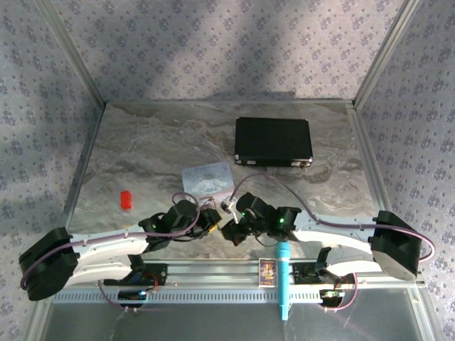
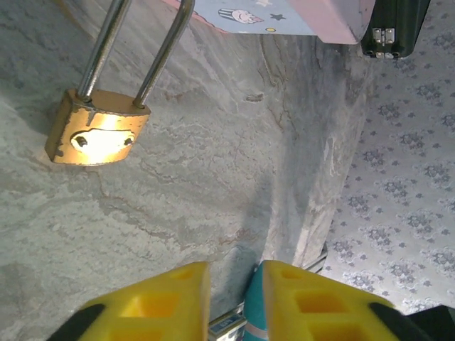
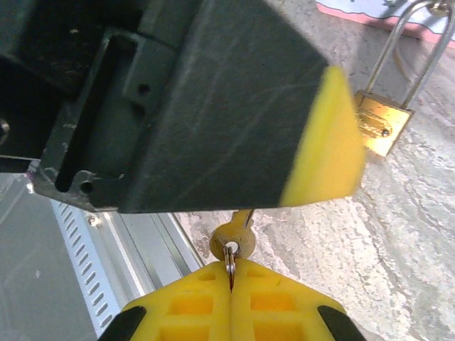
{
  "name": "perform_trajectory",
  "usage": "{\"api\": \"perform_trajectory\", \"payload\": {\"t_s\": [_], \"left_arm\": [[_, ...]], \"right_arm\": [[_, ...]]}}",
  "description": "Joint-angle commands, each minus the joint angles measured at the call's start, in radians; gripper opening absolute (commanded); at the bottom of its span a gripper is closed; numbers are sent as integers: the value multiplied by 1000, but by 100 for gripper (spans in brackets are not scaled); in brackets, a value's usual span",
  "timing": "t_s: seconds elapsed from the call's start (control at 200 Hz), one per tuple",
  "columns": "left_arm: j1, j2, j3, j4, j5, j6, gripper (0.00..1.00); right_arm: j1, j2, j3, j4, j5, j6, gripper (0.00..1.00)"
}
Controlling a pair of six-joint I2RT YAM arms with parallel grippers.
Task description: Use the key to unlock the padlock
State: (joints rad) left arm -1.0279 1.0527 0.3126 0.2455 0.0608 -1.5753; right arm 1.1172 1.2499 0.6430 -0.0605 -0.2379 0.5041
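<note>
You are working in the stage before insertion. The key is being carried by the right gripper, whose fingers are pressing together on the key's ring, so the head is sitting just above them and the blade is pointing up and away. The blade is passing behind 1 black, yellow-tipped finger of the left gripper, which is sitting close in front of it. From its own wrist view that gripper is showing only a narrow gap, and you cannot tell whether it is pinching the blade or nothing at all. The padlock is lying flat on the table, near both grippers but touched by neither. Its shackle is reaching toward the pastel tin and both legs are sitting in the brass body, so I am judging it still locked and the task barely begun. Next you are needing a firm hold on the key's head rather than the loose ring. Then the blade is needing to line up with the keyhole end of the body, with the other gripper steadying the small lock so it is not sliding away.
</note>
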Motion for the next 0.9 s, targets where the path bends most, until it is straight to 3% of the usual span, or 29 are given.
{"api": "perform_trajectory", "payload": {"t_s": [0.0,0.24,0.415,0.44,0.51,0.61,0.76,0.895], "left_arm": [[-6,-51,28,-59,-23,18,19],[-6,-103,62,-134,-19,113,0],[-7,-104,39,-30,-4,126,0],[-6,-106,37,-23,-5,129,0],[-6,-122,36,-23,-21,149,0],[-5,-162,30,-16,-66,194,0],[19,-213,-28,141,-104,236,0],[41,-243,-69,289,-110,258,0]], "right_arm": [[-10,-15,13,-31,36,-3,0],[-10,-16,18,-15,48,2,0],[-10,-30,2,35,63,21,0],[-13,-35,0,44,59,27,9],[-30,-52,-12,62,56,62,49],[-61,-111,-80,172,93,157,68],[-130,-149,-180,454,23,352,85],[-135,-98,-200,706,-52,458,78]]}}
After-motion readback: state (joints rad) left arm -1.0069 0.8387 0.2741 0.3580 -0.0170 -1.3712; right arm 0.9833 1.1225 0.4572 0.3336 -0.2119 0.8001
